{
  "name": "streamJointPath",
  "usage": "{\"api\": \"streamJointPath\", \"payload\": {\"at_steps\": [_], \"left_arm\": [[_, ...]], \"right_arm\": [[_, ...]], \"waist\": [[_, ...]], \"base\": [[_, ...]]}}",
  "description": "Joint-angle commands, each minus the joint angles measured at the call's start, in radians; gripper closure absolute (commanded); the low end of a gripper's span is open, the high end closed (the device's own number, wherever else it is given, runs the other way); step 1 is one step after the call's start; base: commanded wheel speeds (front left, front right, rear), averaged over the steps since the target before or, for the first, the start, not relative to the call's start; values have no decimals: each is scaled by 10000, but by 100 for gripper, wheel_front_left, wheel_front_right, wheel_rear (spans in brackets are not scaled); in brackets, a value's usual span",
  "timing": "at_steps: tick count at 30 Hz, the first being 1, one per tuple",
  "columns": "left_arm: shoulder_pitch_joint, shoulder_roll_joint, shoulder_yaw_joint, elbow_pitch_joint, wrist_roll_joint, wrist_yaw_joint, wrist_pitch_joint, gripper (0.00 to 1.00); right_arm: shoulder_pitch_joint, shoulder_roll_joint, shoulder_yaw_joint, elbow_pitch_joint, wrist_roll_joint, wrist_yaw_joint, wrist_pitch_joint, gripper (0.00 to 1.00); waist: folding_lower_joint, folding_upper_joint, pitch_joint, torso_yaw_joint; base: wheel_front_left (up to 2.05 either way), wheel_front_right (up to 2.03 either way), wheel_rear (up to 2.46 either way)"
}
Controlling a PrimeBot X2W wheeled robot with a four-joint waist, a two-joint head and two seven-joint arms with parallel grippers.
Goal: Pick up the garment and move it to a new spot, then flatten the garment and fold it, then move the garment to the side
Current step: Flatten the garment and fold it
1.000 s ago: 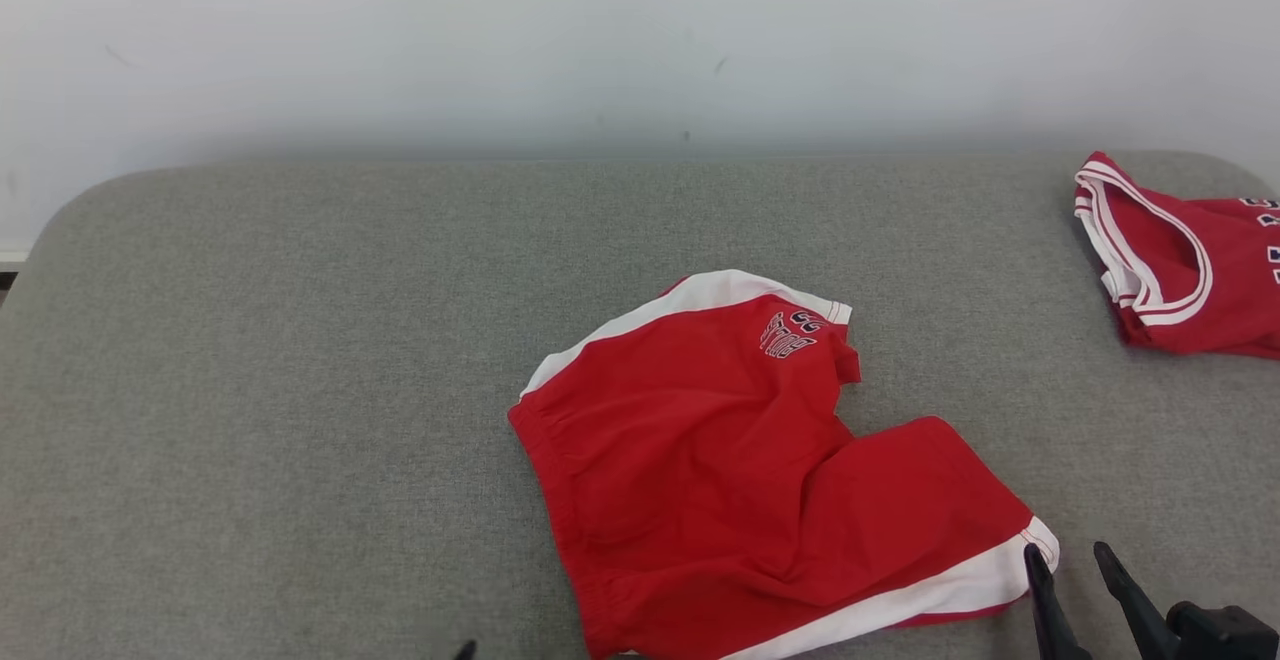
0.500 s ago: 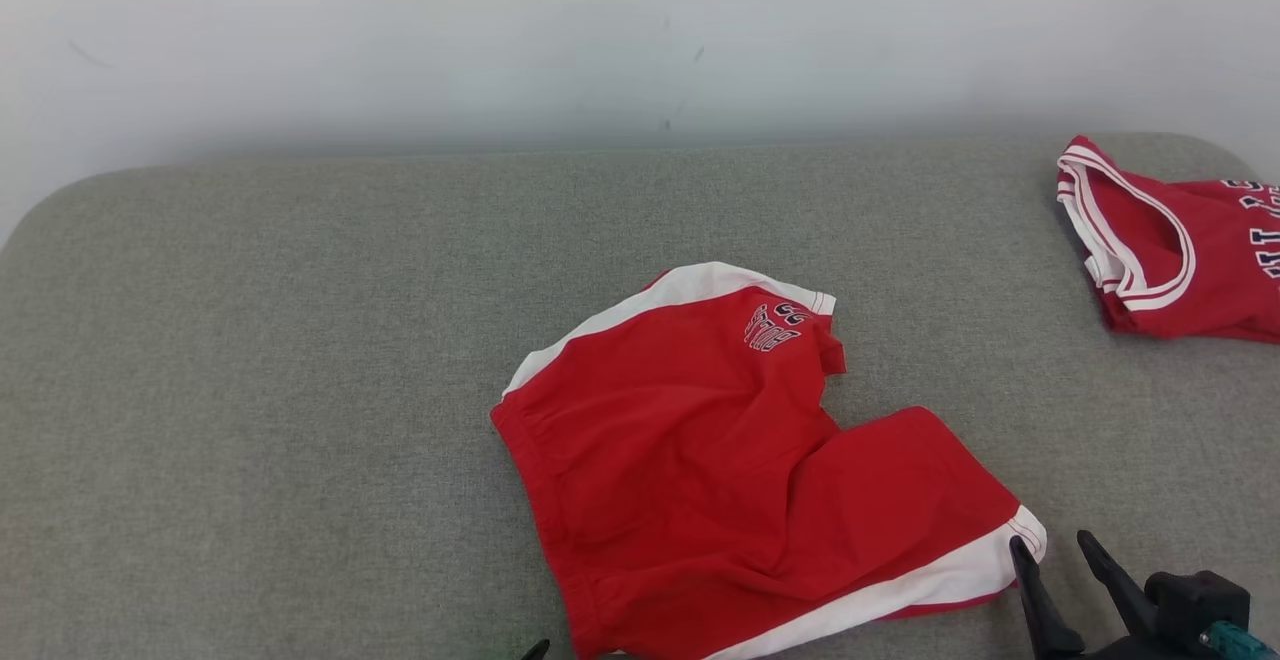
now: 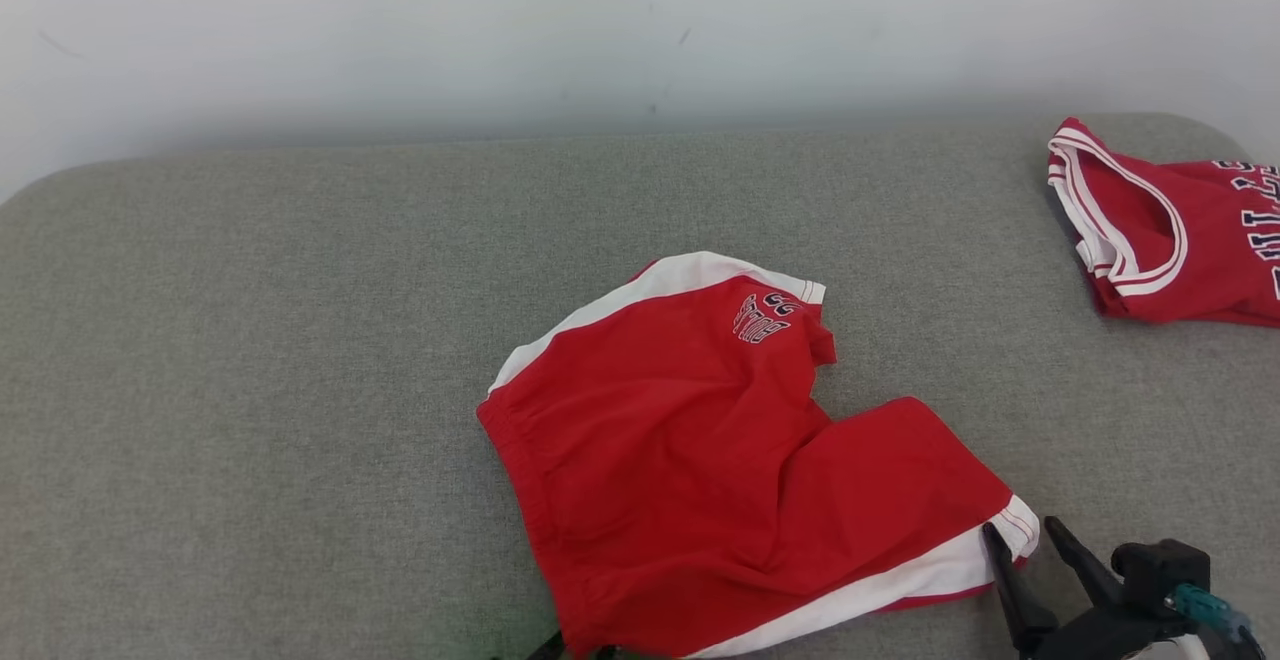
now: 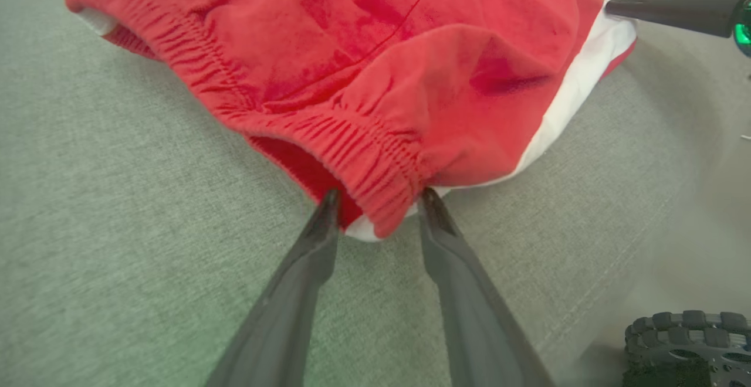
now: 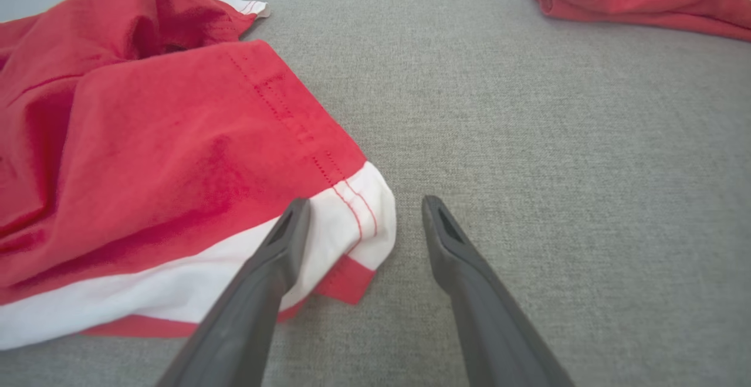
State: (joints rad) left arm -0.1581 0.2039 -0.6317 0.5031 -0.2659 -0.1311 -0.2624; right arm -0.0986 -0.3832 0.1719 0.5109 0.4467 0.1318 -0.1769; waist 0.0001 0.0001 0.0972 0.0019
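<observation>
Garment: red woven shorts with white side bands (image 3: 700,460), lying rumpled and partly spread near the front middle of the broad grey cloth-covered table (image 3: 250,340). A second red jersey with white trim (image 3: 1170,240) lies well apart at the far right. The shorts look light, soft and limp, so they will likely sag and crease when lifted. The firmest holds appear to be the gathered elastic waistband (image 4: 375,158) and the stitched white hem corner (image 5: 358,223). Left gripper (image 4: 378,199): fingers spread, flanking the waistband corner, no pinch evident. Right gripper (image 5: 364,205): fingers spread, one over the hem corner and the other over bare table.
</observation>
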Motion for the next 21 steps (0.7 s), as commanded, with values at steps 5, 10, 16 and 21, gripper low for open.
{"api": "streamJointPath", "payload": {"at_steps": [5, 10, 16, 21], "left_arm": [[-341, 93, -434, 15, -190, 15, -32, 100], [159, 293, -245, -522, -264, 15, -32, 100], [885, 672, 459, -2004, -72, 16, -32, 100], [524, 965, 849, -2893, 83, 16, -32, 100]], "right_arm": [[-458, -62, 574, 488, 446, -28, -90, 100], [-325, -261, 833, 314, 745, -28, -596, 100], [312, -428, 757, -893, 999, -28, -816, 100], [203, -427, 748, -1985, 1206, -28, -767, 100]], "waist": [[-1, -1, 13, -22], [-1, -1, -99, 13], [-1, -1, -210, 104], [-1, -1, -280, 128]], "base": [[0, 0, 0], [0, 0, 0], [0, 0, 0], [0, 0, 0]]}}
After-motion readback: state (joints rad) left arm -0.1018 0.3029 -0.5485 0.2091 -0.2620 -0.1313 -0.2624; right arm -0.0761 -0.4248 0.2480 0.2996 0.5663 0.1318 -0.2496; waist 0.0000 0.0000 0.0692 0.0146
